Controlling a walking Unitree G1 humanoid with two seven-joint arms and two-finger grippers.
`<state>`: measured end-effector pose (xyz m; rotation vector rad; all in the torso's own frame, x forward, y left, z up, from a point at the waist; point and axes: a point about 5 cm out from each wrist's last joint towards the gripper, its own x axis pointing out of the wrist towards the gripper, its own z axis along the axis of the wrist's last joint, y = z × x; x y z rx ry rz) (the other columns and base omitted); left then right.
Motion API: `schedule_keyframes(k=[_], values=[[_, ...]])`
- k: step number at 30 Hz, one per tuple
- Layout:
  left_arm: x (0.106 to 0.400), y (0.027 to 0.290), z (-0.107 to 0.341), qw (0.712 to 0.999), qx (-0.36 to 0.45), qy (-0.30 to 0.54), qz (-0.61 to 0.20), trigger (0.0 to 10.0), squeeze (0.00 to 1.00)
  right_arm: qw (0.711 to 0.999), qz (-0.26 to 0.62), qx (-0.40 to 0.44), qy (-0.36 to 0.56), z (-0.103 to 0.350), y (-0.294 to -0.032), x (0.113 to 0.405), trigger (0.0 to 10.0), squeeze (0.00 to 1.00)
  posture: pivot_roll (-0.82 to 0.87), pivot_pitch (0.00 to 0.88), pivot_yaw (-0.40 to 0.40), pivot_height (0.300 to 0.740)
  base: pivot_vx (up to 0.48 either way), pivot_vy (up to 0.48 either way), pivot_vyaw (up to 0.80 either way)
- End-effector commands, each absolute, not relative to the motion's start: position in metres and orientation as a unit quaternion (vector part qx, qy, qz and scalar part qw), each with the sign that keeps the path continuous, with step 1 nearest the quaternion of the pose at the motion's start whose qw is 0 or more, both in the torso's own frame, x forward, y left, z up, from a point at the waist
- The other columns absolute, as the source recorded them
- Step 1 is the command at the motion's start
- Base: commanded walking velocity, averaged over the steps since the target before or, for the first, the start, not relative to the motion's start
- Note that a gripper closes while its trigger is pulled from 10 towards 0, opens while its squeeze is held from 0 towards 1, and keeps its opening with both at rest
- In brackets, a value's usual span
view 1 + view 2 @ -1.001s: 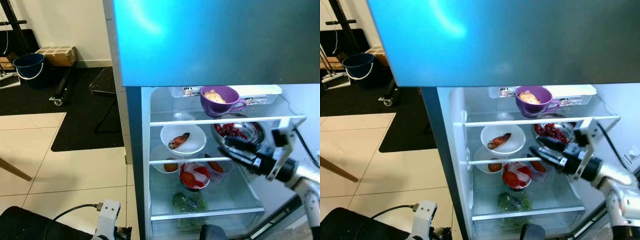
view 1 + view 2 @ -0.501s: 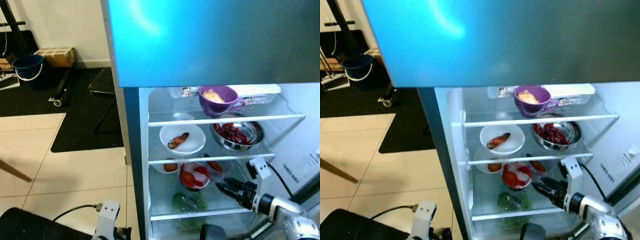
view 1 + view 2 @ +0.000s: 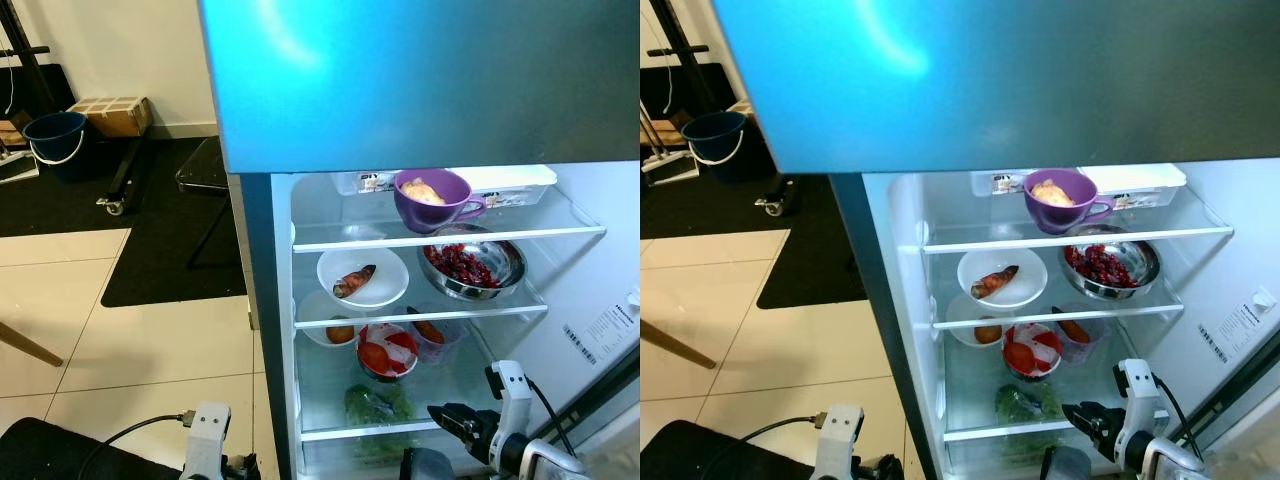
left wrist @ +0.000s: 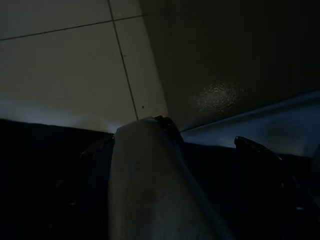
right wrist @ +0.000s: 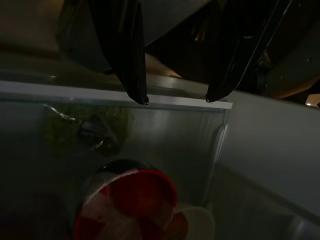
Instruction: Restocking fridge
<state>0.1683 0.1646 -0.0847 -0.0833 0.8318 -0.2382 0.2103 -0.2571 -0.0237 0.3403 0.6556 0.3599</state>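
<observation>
Left eye view: fridge (image 3: 300, 330) on tiled floor (image 3: 130, 330); right fingers (image 5: 132, 55) apart, empty.

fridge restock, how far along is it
Done: the fridge stands open and stocked. A purple cup sits on the top shelf, with a white bowl and a metal bowl of red food below, and a red-rimmed bowl and leafy greens under those. In hand: nothing; the right gripper is open and empty by the bottom shelf. Left: nothing shows waiting, so it may be nearly finished.
</observation>
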Motion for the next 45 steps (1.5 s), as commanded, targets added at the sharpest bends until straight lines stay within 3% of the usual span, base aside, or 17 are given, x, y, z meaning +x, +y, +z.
schedule_keyframes(k=[1,8,29,45], values=[[0.141,0.174,-0.097,0.883,-0.045,0.457,-0.096,10.0,0.00,0.916,0.169,0.156,0.330,-0.028,-0.254,0.210,10.0,0.00,0.01,0.000,0.008,0.520,0.000,0.000,0.00],[0.141,0.180,-0.097,0.885,-0.052,0.456,-0.073,10.0,0.00,0.908,0.133,0.123,0.378,-0.048,-0.243,0.199,10.0,0.00,0.01,0.000,0.001,0.545,0.000,0.000,0.00],[0.136,0.177,-0.099,0.883,-0.070,0.460,-0.057,10.0,0.00,0.907,0.119,0.084,0.396,-0.056,-0.234,0.198,10.0,0.00,0.00,0.000,-0.012,0.635,0.000,0.000,0.00],[0.136,0.174,-0.100,0.881,-0.071,0.463,-0.063,10.0,0.00,0.912,0.083,0.085,0.392,-0.057,-0.240,0.198,10.0,0.00,0.00,0.000,-0.011,0.635,0.000,0.000,0.00]])
